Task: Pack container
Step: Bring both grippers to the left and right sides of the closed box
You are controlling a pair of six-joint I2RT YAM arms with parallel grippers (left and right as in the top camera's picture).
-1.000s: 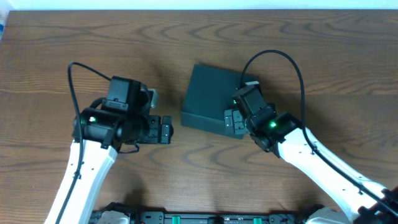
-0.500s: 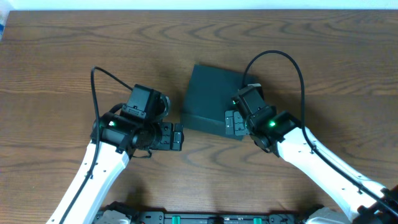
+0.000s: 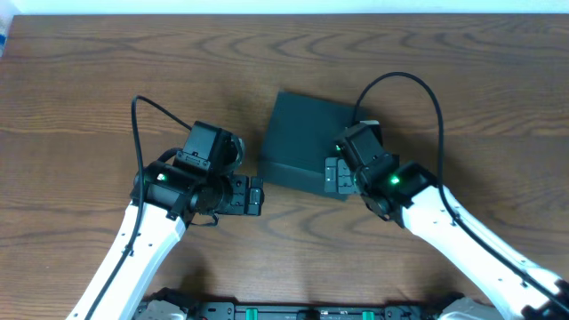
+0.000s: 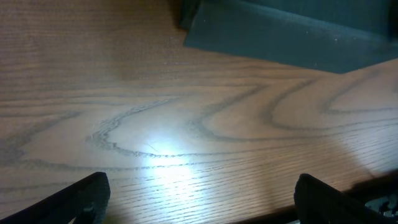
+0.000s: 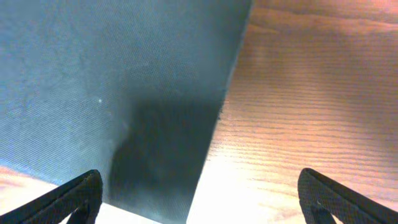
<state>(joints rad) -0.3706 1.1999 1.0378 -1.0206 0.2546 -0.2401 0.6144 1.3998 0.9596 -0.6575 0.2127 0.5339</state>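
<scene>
Just left of the container (image 3: 302, 133): our left gripper (image 3: 256, 196) hangs low over the table (image 3: 89, 98), near the container's front-left corner but apart from it. Bare wood shows between them in the left wrist view.
Left gripper state: fingers spread wide, nothing between them.
Container: it sits on the table between our two arms, turned a little askew, with its lid lying flat and shut as far as we can see.
Over the container's near right corner: our right gripper (image 3: 335, 175) hovers above the lid. We cannot tell whether it touches.
Right gripper state: jaws wide apart, holding nothing. Only dark lid and wood lie beneath them.
Done so far: the inside is hidden, so we cannot say whether anything is packed.
Left to do: no goods for packing show in any view. If the container is empty, we judge the whole job remains: lift the lid, load, close. If it is full, little remains.
</scene>
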